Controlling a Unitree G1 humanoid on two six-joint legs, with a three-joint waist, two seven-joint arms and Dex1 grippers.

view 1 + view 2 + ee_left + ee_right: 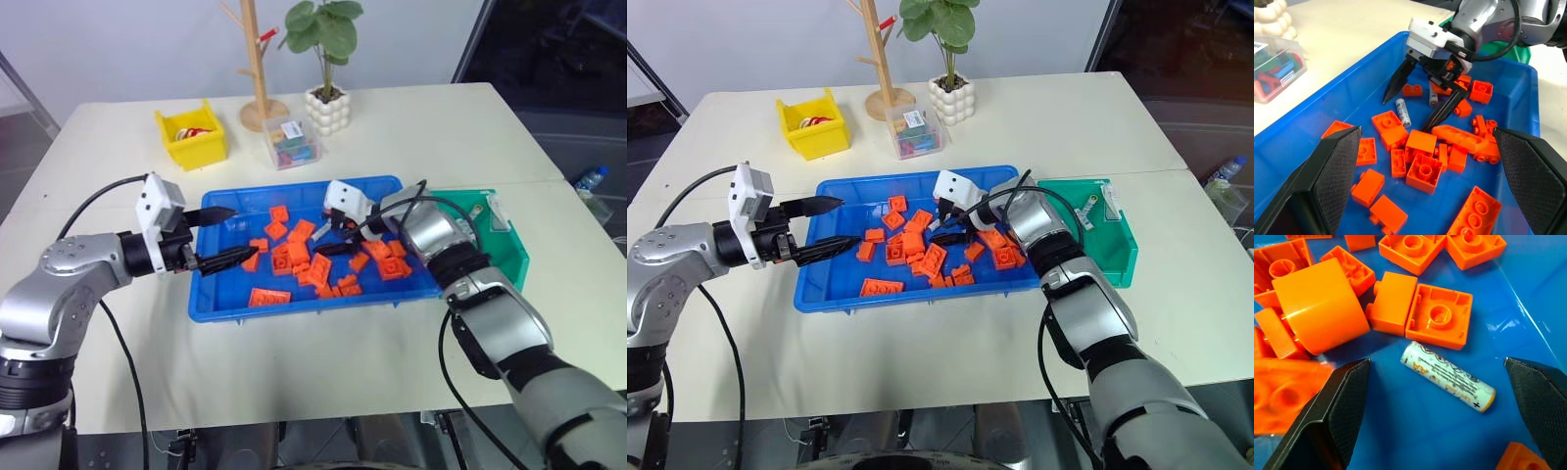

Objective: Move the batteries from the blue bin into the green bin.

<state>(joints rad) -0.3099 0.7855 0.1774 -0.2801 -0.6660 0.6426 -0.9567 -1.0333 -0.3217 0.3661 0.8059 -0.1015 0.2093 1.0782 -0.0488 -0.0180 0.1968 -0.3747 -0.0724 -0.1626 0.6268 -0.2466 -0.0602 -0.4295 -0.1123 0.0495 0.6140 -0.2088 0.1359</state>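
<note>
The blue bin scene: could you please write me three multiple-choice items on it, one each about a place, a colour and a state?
1. Where does the battery nearest the right gripper lie?
A. in the green bin
B. on the floor of the blue bin
C. on the table

2. What colour are the toy bricks in the blue bin?
A. orange
B. white
C. purple

3. How do the right gripper's fingers stand?
A. shut on a brick
B. shut on a battery
C. spread apart, holding nothing

Answers:
1 B: the right wrist view shows it lying flat on blue plastic beside the bricks.
2 A: every loose brick in that tray is orange.
3 C: the left wrist view shows them spread either side of the battery, with nothing gripped between them.
</note>
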